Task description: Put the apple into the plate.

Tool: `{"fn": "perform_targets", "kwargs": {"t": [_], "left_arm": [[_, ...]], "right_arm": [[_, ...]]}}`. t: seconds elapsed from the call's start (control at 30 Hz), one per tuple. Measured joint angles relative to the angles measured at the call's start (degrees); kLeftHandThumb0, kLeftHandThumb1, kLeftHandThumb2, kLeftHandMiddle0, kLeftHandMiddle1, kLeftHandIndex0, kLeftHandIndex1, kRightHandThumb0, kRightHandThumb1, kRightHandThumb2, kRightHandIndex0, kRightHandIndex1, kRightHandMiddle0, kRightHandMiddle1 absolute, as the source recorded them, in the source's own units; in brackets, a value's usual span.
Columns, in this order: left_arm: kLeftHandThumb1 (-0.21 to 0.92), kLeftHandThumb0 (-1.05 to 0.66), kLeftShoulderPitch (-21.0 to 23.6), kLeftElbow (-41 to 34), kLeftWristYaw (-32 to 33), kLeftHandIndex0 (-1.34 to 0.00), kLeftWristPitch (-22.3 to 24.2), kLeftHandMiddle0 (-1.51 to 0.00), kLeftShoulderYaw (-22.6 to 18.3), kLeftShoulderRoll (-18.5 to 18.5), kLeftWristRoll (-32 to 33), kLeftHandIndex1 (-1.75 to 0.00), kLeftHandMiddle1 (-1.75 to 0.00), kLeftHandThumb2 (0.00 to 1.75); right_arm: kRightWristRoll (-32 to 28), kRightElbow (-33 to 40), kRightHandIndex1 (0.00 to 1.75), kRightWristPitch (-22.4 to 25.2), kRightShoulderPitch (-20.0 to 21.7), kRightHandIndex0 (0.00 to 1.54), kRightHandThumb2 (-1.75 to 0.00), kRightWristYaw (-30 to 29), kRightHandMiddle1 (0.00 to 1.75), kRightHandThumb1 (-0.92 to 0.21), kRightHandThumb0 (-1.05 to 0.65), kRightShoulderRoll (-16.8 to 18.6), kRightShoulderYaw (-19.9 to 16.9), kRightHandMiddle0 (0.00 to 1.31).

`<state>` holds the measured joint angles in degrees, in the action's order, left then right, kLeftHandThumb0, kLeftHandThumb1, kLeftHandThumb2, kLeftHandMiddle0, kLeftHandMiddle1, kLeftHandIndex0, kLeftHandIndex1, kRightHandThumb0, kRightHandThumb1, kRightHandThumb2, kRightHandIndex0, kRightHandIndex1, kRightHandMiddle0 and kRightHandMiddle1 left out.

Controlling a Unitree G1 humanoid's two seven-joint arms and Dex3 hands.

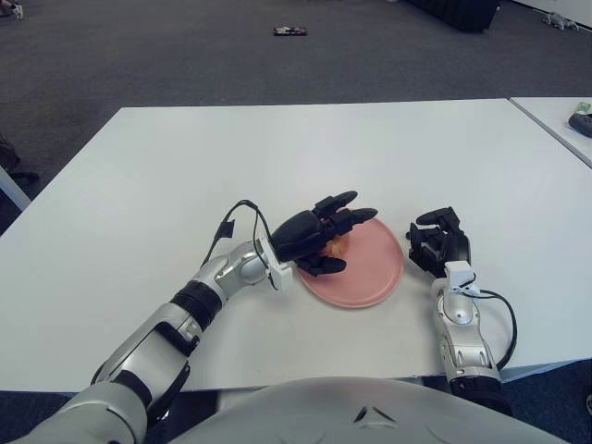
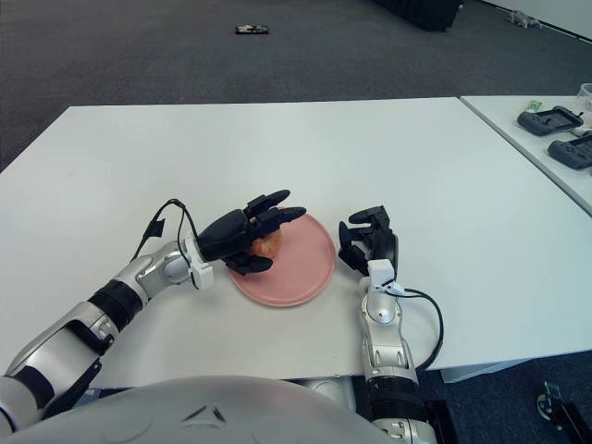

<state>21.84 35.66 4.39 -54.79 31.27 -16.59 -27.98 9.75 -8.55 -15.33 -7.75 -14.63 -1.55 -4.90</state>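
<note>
The white tabletop (image 1: 166, 176) filled most of both views and carried every task item. A second white table (image 2: 555, 157) stood apart at the right edge, with dark devices (image 2: 553, 120) lying on it. Grey carpeted floor (image 1: 185, 55) lay beyond the tabletop, and one small dark object (image 1: 290, 31) sat on it at the far side.

The pink round plate (image 1: 375, 277) lay flat on the tabletop, near its front edge and slightly right of centre.

The left arm (image 1: 199, 301) reached in from the lower left, with a black cable looping above the wrist. The left hand (image 1: 319, 239) was positioned over the left portion of the plate. Its fingers (image 1: 356, 217) were extended and spread toward the right, over the plate surface, and the thumb pointed out below them. The fingers enclosed nothing.

The right hand (image 1: 439, 242) showed just beside the right rim of the plate, palm area facing left. Its fingers were curled loosely inward and gripped nothing.

The apple (image 1: 338, 247), orange-red in colour, sat on the plate in its left portion. It was partly hidden under the left palm. Contact between the palm and the apple could not be determined.
</note>
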Motion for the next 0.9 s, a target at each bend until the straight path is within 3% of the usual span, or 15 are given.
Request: {"fn": "perform_targets", "kwargs": {"t": [0.2, 0.37, 0.67, 0.8, 0.9], "left_arm": [[0.92, -1.04, -0.08, 2.82, -5.66, 0.00, -1.31, 0.00, -4.43, 0.80, 11.31, 0.00, 0.00, 0.84], [0.92, -1.04, 0.31, 10.49, -3.31, 0.00, -0.12, 0.00, -11.27, 6.20, 17.36, 0.00, 0.00, 0.86], [0.92, -1.01, -8.00, -6.48, -4.31, 0.00, 3.47, 0.00, -18.48, 10.30, 29.60, 0.00, 0.00, 0.85], [0.92, -0.99, -8.97, -8.24, -5.13, 0.00, 6.94, 0.00, -22.80, 13.40, 37.53, 0.00, 0.00, 0.86], [0.92, -0.97, -8.83, -4.69, -7.00, 0.00, 5.99, 0.00, -26.82, 14.82, 41.59, 0.00, 0.00, 0.88]], "right_arm": [[-0.08, 0.00, 1.20, -0.01, 0.00, 0.62, -0.78, 0.00, 1.75, -0.74, -0.37, -0.01, -0.19, 0.30], [-0.39, -0.14, 1.20, -0.27, 0.00, 0.61, -0.80, 0.15, 1.75, -0.72, -0.37, 0.01, -0.30, 0.31], [-0.31, -0.61, 1.20, -1.12, 0.12, 0.62, -0.80, 0.24, 1.75, -0.72, -0.37, -0.06, -0.34, 0.31], [-0.22, -1.14, 1.21, -1.14, 0.24, 0.62, -0.79, 0.15, 1.75, -0.73, -0.37, -0.12, -0.45, 0.31], [-0.22, -1.40, 1.21, -1.17, 0.38, 0.63, -0.79, 0.17, 1.75, -0.73, -0.37, -0.12, -0.43, 0.31]]}}
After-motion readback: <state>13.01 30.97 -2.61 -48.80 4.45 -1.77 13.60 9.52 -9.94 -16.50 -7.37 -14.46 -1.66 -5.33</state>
